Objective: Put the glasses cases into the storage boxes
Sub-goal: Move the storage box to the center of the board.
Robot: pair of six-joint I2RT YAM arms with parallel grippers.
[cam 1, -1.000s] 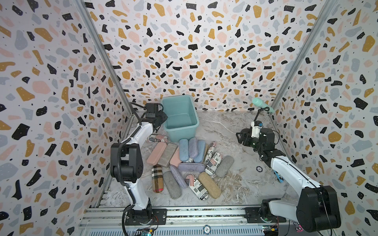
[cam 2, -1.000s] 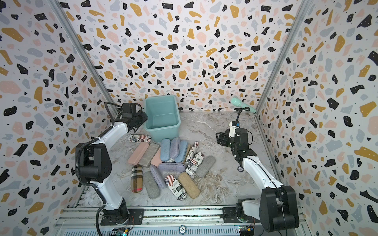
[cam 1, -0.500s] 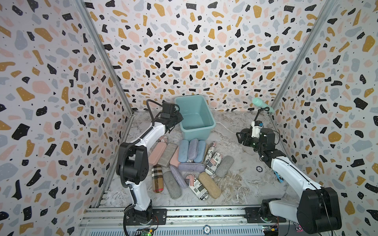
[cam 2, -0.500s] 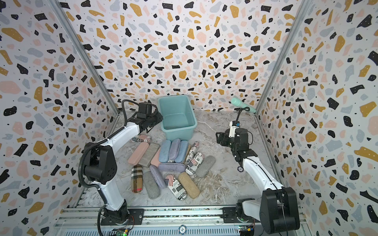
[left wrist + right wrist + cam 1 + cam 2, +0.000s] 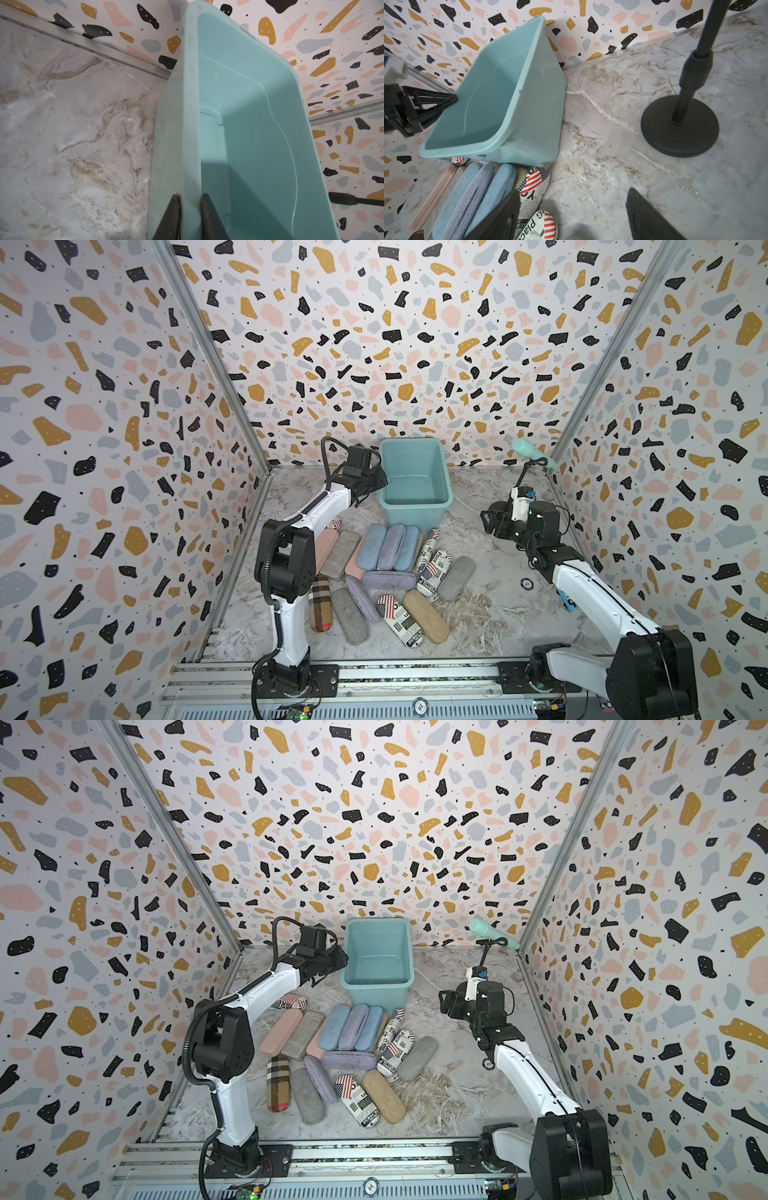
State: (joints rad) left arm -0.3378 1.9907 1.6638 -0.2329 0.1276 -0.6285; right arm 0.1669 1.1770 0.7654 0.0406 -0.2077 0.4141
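The teal tub [image 5: 415, 502] stood against the back wall, its left rim pinched between the narrow-set jaws of the left gripper [image 5: 190, 197]. The glasses cases [image 5: 388, 547] lay heaped just before it. The right gripper [image 5: 573, 192] hovered beside them, jaws wide, holding nothing.

A lab test booth: terrazzo-print walls [image 5: 374, 344], marble-look tabletop [image 5: 503, 614], robot arms [image 5: 286, 560] on an aluminium rail [image 5: 415, 674].
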